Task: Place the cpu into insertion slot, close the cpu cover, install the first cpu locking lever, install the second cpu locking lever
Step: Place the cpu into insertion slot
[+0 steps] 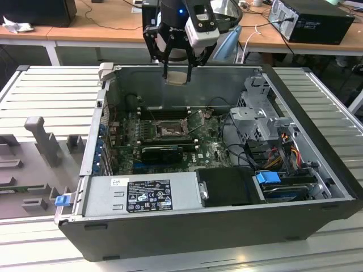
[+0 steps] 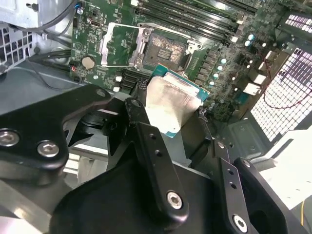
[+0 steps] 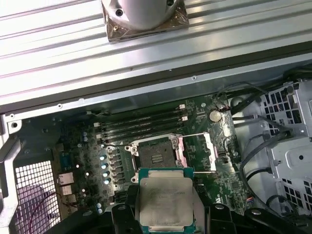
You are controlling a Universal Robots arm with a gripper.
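Observation:
My gripper (image 1: 178, 72) is shut on the cpu (image 1: 178, 77), a flat square chip with a pale silver top and green edge. I hold it in the air over the inside of the open computer case, in front of its back wall. In both wrist views the cpu (image 2: 173, 103) (image 3: 165, 201) sits between the black fingers (image 2: 142, 113). Below it on the green motherboard (image 1: 209, 152) lies the insertion slot (image 1: 168, 131) (image 2: 168, 47) (image 3: 156, 156), dark in the middle and uncovered. The cpu cover (image 2: 121, 45) (image 3: 199, 152) is swung open beside the slot.
The case's walls (image 1: 187, 72) ring the board. A power supply (image 1: 142, 195) fills the front, with a drive cage (image 1: 258, 116) and cables at the exterior view's right. Long black memory slots (image 3: 141, 126) run behind the socket. Grey fixtures (image 1: 42, 139) stand on the slatted table outside.

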